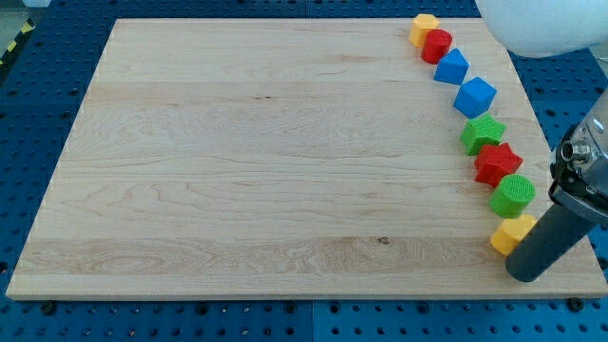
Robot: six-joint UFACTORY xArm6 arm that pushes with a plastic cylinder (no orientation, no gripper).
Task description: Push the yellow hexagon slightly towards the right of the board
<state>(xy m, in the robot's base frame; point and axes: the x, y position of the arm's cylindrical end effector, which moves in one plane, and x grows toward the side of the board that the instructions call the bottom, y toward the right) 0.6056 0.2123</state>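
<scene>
A yellow hexagon (424, 28) sits near the board's top right corner, touching a red cylinder (438, 45) just below it. A second yellow block (512, 233), whose shape I cannot make out, lies near the board's bottom right. My tip (525, 275) rests on the board just below and to the right of that second yellow block, close to or touching it. The tip is far below the yellow hexagon.
Blocks curve down the wooden board's (237, 171) right side: a blue block (452, 66), a blue cube (475, 97), a green star (483, 134), a red star (497, 163) and a green cylinder (513, 195). A white rounded object (541, 24) hangs over the top right corner.
</scene>
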